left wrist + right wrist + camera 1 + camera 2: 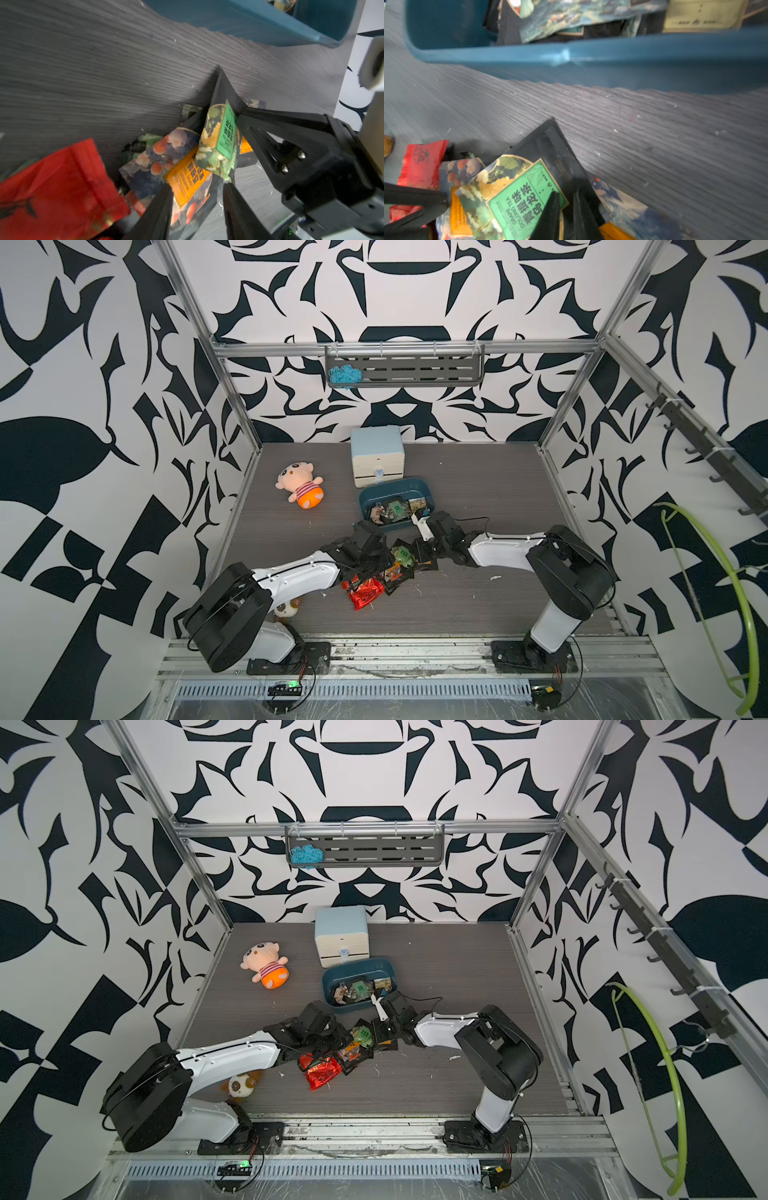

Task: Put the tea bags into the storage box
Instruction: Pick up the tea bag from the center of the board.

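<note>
Here the right claw pinches a tea bag, corner toward storage box.

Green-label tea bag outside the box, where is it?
Mid-table in a top view, the green-label tea bag tops the loose pile between storage box and red sachet, its edge pinched by the right gripper.

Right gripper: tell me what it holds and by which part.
The right gripper pinches the green-label tea bag by its dark edge beside the green label.
</note>
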Robot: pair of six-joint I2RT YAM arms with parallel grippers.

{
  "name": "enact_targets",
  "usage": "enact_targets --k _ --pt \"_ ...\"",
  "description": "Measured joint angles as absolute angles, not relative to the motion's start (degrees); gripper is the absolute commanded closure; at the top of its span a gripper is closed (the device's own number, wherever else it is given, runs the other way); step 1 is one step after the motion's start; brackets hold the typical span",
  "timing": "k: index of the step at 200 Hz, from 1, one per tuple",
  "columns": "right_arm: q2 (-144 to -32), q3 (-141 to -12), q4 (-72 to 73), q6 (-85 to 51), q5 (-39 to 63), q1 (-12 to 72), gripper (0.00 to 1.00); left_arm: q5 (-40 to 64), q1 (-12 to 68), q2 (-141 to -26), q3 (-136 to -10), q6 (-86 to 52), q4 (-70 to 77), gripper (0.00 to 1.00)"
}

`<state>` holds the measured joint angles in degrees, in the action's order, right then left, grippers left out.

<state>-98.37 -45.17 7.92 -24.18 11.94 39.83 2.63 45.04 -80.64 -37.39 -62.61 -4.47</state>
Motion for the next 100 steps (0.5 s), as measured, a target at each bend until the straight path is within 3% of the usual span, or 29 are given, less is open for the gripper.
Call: enact_targets --k 100 --pt "-98.3 -45.2 7.1 -24.0 12.0 39.8 0.83 1.3 45.2 -88.0 -41.8 -63.7 -1.1 0.59"
